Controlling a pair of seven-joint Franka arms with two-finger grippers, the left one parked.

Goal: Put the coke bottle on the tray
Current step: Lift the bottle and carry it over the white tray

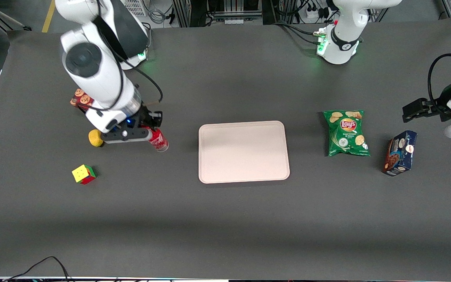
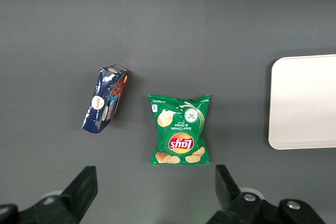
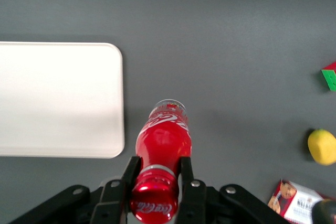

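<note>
The coke bottle (image 1: 158, 140) is small and red with white script and a clear base. It is held above the table toward the working arm's end, beside the tray (image 1: 243, 152), with a gap of bare table between them. My gripper (image 1: 150, 135) is shut on the bottle's neck just under the red cap. The right wrist view shows the fingers (image 3: 129, 170) pressed on both sides of the bottle (image 3: 164, 140), with the gripper (image 3: 157, 169) above it. The pale pinkish-beige tray (image 3: 58, 98) lies flat with nothing on it; its edge also shows in the left wrist view (image 2: 307, 100).
A yellow fruit (image 1: 95, 138) lies beside the gripper, a colour cube (image 1: 83, 174) nearer the front camera, and a red biscuit box (image 1: 81, 99) under the arm. A green Lay's chip bag (image 1: 346, 132) and a dark blue box (image 1: 399, 152) lie toward the parked arm's end.
</note>
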